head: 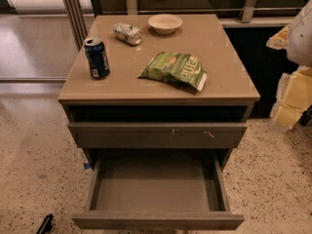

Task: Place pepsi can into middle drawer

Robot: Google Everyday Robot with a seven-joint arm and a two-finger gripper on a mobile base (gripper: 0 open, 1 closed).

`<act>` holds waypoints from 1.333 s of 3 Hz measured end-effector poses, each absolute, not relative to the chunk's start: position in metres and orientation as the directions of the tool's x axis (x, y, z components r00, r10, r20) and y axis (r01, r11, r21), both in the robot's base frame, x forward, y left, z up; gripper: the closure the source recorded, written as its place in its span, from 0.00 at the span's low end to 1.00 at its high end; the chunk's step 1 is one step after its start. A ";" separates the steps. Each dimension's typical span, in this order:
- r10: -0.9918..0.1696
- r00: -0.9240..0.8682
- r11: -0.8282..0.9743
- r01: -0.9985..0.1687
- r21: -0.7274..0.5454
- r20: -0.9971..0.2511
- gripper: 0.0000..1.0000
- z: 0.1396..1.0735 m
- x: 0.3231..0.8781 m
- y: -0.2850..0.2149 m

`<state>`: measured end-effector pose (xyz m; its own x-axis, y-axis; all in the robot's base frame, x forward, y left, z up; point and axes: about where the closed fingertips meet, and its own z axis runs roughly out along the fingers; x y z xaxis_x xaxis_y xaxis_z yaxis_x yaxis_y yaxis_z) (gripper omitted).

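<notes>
The pepsi can (97,57) stands upright at the left edge of the counter (229,79), a little back from the near edge. Nothing touches it. Upright and with free space around it, it looks easy to take from the side or from above.

Farther back and slightly right, a pale silver-green can (127,33) lies on its side, dented, so it is not to be mistaken for the one wanted. Just right of it a shallow bowl (165,23) sits near the far edge. A green chip bag (174,69) lies flat near the middle, well apart from the pepsi can and probably no hindrance to a reach.

Below the counter, a drawer face with small pale scratches (158,134) is pushed nearly in. Under it the middle drawer (156,186) is pulled out towards the near side, its grey base bare. It seems ready to receive the can from above.

At the far right edge the gripper (292,101) hangs beside the counter, well apart from the pepsi can and holding nothing that I can see. It is wide apart. The grasp has not yet begun.
</notes>
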<state>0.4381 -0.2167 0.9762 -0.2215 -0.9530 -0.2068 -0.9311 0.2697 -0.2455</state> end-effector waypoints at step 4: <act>-0.727 -0.108 0.459 -0.812 -0.362 -0.679 0.00 1.007 0.493 -0.194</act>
